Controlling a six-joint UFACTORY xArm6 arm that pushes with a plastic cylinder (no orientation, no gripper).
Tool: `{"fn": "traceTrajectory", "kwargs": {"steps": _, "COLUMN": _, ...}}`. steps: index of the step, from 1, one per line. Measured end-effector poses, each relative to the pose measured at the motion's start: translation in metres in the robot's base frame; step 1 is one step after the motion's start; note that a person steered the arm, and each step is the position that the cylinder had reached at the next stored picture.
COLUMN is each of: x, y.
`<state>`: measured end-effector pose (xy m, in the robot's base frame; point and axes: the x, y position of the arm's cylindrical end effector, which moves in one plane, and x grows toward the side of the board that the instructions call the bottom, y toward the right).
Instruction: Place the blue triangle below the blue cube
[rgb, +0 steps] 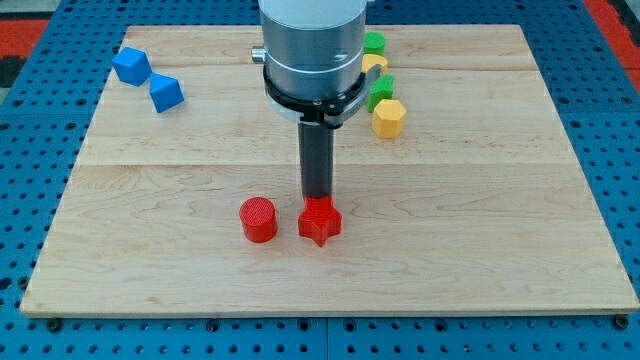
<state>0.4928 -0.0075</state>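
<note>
far left of the red star (320, 222), the blue cube (131, 65) and blue triangle (166, 94) are sitting side by side. my tip (318, 197), holding nothing, is touching the star's top edge, the red cylinder (258, 220) just left.

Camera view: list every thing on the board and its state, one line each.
my tip: down at the red star's top edge.
red star: flat, beside the red cylinder.
red cylinder: upright.
blue cube: top left.
blue triangle: right of and below the cube.
yellow hexagon: in the green-yellow cluster.
</note>
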Motion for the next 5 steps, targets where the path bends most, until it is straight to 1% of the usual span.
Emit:
{"fn": "traceTrajectory", "kwargs": {"steps": 1, "x": -0.022, "y": -0.017}}
{"fn": "traceTrajectory", "kwargs": {"steps": 2, "x": -0.075, "y": -0.043}}
{"fn": "traceTrajectory", "kwargs": {"steps": 3, "x": -0.14, "y": -0.069}}
{"fn": "traceTrajectory", "kwargs": {"steps": 4, "x": -0.173, "y": -0.123}}
{"fn": "traceTrajectory", "kwargs": {"steps": 5, "x": -0.185, "y": -0.172}}
